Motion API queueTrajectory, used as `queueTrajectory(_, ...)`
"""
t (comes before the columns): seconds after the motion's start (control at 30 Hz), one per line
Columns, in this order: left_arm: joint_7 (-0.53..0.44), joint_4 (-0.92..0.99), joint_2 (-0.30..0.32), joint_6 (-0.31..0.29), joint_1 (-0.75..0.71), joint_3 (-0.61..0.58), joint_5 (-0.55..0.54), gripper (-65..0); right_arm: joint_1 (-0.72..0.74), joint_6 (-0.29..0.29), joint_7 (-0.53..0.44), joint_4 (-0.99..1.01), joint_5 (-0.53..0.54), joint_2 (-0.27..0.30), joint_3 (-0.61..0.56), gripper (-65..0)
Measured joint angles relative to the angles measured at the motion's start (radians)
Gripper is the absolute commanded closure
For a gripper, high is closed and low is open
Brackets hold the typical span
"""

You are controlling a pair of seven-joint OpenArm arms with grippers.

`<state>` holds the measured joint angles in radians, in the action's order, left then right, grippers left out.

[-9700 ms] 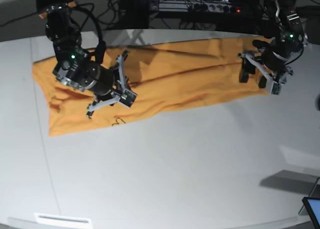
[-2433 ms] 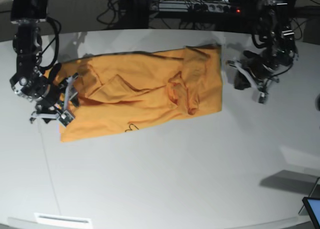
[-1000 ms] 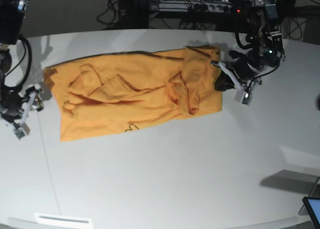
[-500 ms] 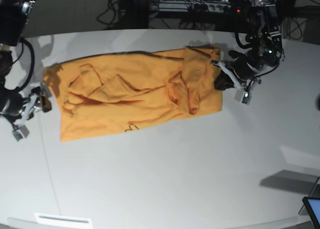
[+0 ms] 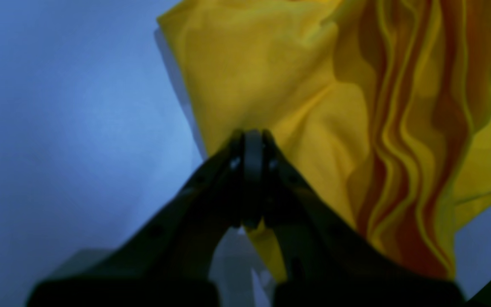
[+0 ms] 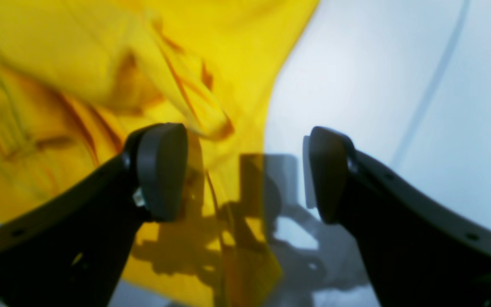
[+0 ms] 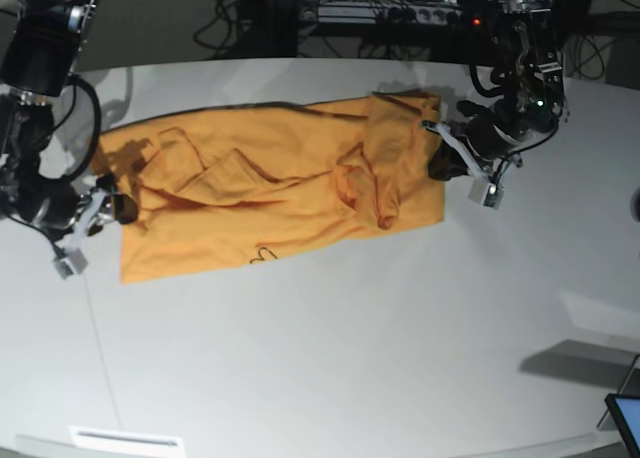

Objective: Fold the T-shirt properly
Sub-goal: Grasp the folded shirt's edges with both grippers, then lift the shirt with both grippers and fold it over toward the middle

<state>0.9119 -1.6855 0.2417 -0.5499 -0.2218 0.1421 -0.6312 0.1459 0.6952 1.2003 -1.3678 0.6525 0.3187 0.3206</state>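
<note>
Two arms work at opposite ends of one garment; the T-shirt lies crumpled across the upper middle of the base view on the white table, stretching from the left third of the frame to just right of centre, with a bunched ridge of folds near its right end and thin dark lettering close to its lower edge. At the right end of the cloth the left gripper sits pressed against the shirt's edge; in the left wrist view its jaws are clenched flat together at centre frame, with the yellow fabric filling the upper right behind them; whether any cloth is pinched between them cannot be told, since the fingertips overlap the edge of the shirt without a clear fold showing inside. At the left of the base view the right gripper hovers just beside the shirt's left edge; the right wrist view shows its two pads spread wide apart, nothing between them, the left pad over yellow cloth and the right pad over bare table; the shirt's edge runs between the two pads.
</note>
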Motion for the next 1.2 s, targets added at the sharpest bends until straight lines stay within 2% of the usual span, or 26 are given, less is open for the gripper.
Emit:
queueTrajectory(0.1,0.000,0.000,0.000,0.000,0.000,0.000,0.001,0.0,-0.002,0.004,-0.099,0.074,0.019,0.005,-0.072,-44.0)
queueTrajectory(0.27,0.000,0.000,0.000,0.000,0.000,0.002,0.000,0.0,0.014,0.009,-0.188,0.151,0.039,0.013,-0.119,-43.5)
queueTrajectory(0.47,0.000,0.000,0.000,0.000,0.000,0.002,0.000,0.0,0.014,0.008,-0.197,0.151,0.056,0.014,-0.184,-31.0)
queueTrajectory(0.57,0.000,0.000,0.000,0.000,0.000,0.003,0.000,0.0,0.014,0.008,-0.189,0.146,0.060,0.014,-0.212,-25.8)
queueTrajectory(0.77,0.000,0.000,0.000,0.000,0.000,0.006,0.000,0.0,-0.006,0.002,-0.124,0.077,0.043,0.011,-0.216,-4.9)
queueTrajectory(0.87,0.002,0.005,0.000,0.000,0.014,0.002,0.003,0.0,-0.009,0.000,-0.043,0.011,0.013,0.019,-0.224,-3.0)
queueTrajectory(1.0,-0.007,0.022,-0.029,0.000,0.022,0.002,0.003,0.0,-0.018,0.000,0.005,-0.109,-0.002,0.032,-0.223,-2.8)
queueTrajectory(1.2,-0.011,0.023,-0.074,0.000,0.024,0.002,0.003,0.0,-0.011,0.001,0.021,-0.197,0.010,0.024,-0.223,-2.8)
